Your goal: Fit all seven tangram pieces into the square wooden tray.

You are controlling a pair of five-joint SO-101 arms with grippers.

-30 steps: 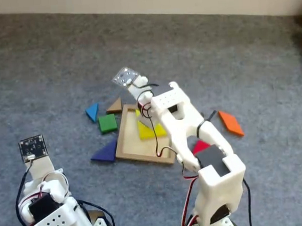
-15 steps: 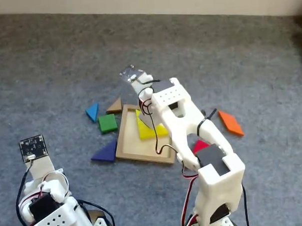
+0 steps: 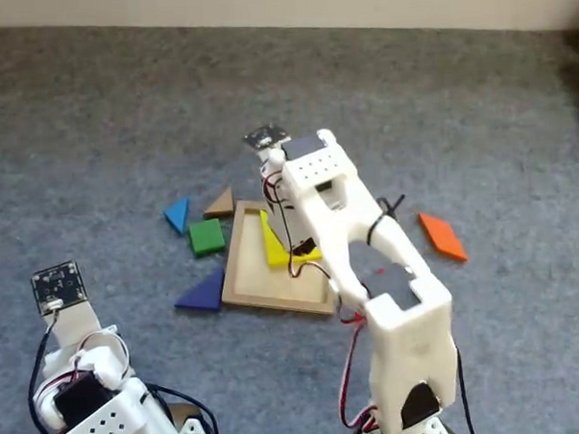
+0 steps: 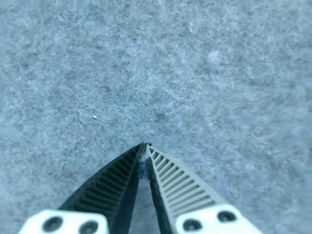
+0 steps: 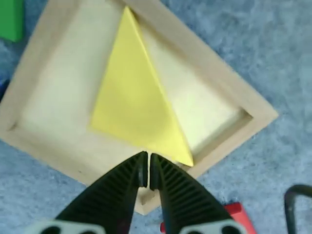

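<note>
The yellow triangle (image 5: 134, 102) is lying flat in the wooden tray (image 5: 214, 68); it is looking light, stiff and thin, so gripping across its edges seems best. The right end effector (image 5: 147, 161) is hovering over its corner, fingers together, empty.

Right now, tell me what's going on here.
The right arm's claw hangs shut over the square wooden tray, at one corner of the yellow triangle, the one piece inside it. The left claw is shut above bare carpet. The light blue triangle, brown triangle, green square and dark blue triangle lie outside on one side, the orange piece on the other.
</note>
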